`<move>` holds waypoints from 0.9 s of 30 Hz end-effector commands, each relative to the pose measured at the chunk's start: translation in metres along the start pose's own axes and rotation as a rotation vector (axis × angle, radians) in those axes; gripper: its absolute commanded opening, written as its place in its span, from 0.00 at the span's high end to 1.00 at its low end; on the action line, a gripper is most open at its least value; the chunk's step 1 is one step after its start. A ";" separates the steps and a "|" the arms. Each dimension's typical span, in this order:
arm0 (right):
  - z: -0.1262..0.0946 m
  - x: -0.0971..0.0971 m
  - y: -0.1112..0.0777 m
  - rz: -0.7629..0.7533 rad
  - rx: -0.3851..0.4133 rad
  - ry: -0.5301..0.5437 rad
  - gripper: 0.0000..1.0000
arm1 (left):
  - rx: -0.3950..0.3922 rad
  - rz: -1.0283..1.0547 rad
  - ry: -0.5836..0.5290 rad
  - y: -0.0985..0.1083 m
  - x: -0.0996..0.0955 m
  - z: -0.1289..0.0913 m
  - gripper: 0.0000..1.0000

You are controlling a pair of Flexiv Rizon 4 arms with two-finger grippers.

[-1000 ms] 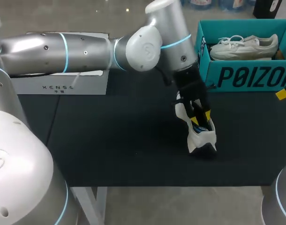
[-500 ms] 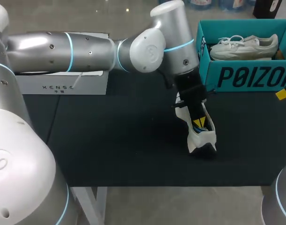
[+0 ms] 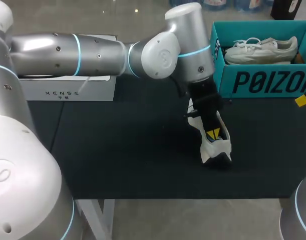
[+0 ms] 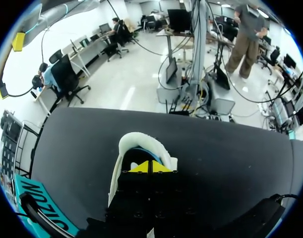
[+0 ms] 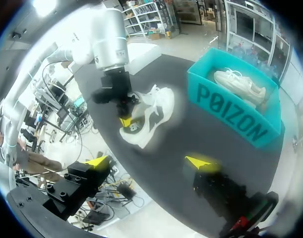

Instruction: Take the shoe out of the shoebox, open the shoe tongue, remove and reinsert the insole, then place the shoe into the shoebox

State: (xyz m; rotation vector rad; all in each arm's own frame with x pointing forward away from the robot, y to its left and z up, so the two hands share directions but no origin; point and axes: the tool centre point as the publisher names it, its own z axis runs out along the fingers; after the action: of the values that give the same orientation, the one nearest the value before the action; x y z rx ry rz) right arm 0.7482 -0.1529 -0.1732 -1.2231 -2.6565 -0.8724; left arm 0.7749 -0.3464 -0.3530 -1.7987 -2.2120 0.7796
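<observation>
A white shoe [image 3: 216, 145] stands on the black mat [image 3: 132, 150], just in front of the teal shoebox [image 3: 263, 82]. My left arm reaches across from the left, and its gripper [image 3: 213, 133] is down inside the shoe's opening. In the left wrist view the gripper [image 4: 149, 166] has its yellow tips pressed together, shut, against the blue lining of the shoe [image 4: 141, 143]. Whether they pinch the insole is hidden. A second white shoe [image 3: 263, 49] lies in the shoebox. My right gripper [image 5: 150, 162] hangs open and empty to the right of the shoe [image 5: 150, 116] on the mat.
A white box [image 3: 67, 87] sits at the back left, partly under my left arm. The mat's front edge runs close below the shoe. One yellow tip of my right gripper [image 3: 302, 100] shows at the right edge, in front of the shoebox.
My left gripper's fingers have closed inside the shoe, and the arm has shifted slightly right. The shoe and the right gripper have stayed put.
</observation>
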 end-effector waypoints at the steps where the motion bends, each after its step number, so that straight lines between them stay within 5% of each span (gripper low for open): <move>1: 0.001 -0.001 0.000 0.001 0.003 0.000 0.00 | 0.005 0.003 0.014 0.005 -0.007 0.005 1.00; 14: 0.001 -0.001 0.000 0.001 0.003 0.000 0.00 | -0.020 -0.010 -0.003 -0.003 0.004 -0.014 1.00; 27: 0.001 -0.001 0.000 0.001 0.003 0.000 0.00 | -0.004 -0.006 0.013 -0.002 0.004 -0.005 1.00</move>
State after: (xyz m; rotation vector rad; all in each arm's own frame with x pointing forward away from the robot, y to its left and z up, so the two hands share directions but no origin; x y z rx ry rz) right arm 0.7482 -0.1529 -0.1732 -1.2231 -2.6565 -0.8725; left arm 0.7726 -0.3384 -0.3462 -1.7934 -2.2208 0.7629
